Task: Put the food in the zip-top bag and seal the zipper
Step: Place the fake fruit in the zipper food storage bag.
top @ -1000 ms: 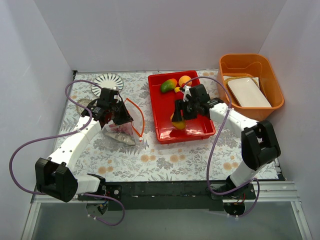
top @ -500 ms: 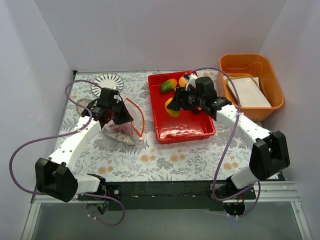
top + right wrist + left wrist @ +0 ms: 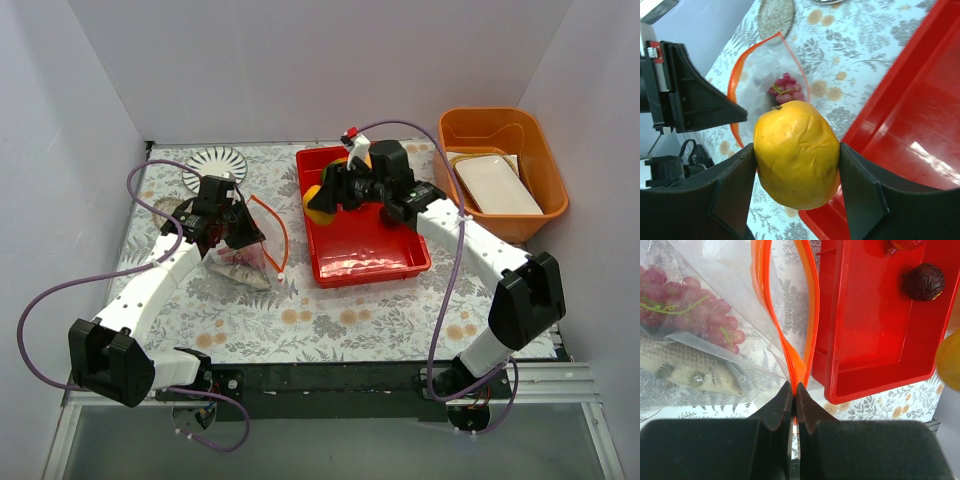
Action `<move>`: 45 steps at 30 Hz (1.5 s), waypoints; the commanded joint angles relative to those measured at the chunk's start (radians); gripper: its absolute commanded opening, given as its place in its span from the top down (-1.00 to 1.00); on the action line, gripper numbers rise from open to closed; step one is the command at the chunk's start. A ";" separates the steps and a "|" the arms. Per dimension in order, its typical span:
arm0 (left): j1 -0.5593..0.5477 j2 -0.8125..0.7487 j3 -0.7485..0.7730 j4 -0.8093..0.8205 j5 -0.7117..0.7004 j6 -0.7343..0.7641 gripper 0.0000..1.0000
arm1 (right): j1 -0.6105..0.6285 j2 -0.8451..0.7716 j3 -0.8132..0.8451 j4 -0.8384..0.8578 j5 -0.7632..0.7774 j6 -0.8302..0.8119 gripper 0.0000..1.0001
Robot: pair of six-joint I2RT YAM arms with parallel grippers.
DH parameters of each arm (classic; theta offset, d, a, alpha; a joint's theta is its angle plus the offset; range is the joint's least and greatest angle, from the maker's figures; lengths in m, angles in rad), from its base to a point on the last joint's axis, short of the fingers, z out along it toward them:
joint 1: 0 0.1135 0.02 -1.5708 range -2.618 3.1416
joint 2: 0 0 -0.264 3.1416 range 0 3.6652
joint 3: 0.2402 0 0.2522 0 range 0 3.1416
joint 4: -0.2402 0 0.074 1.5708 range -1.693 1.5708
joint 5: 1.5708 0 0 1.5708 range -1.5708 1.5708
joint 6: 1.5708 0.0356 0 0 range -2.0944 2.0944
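The clear zip-top bag [image 3: 243,245] lies left of the red tray [image 3: 375,250], its mouth held open. My left gripper [image 3: 222,222] is shut on the orange-red zipper strip [image 3: 796,357], fingertips pinched together [image 3: 794,390]. Purple grapes [image 3: 692,307] and a silver fish [image 3: 690,365] lie inside the bag. My right gripper [image 3: 325,195] is shut on a yellow-orange fruit [image 3: 797,155], held in the air over the tray's left edge. The open bag [image 3: 765,75] shows beyond the fruit in the right wrist view. A dark plum [image 3: 923,282] lies in the tray.
An orange bin [image 3: 545,165] with a white dish [image 3: 497,185] stands at the back right. A round patterned plate [image 3: 213,162] lies at the back left. The left arm's wrist [image 3: 690,95] stands beside the bag's mouth. White walls enclose the table.
My right gripper has lifted the yellow-orange fruit out of the tray's middle and carried it left and back to the tray's left edge. The left arm and bag have barely moved.
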 commanded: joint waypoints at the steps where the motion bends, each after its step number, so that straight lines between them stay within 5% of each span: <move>1: 0.001 -0.040 0.021 0.022 -0.007 -0.010 1.00 | 0.071 0.032 0.019 0.085 -0.041 0.047 0.46; 45: 0.003 -0.095 0.050 0.000 0.001 -0.006 1.00 | 0.212 0.352 0.307 -0.068 -0.070 0.044 0.40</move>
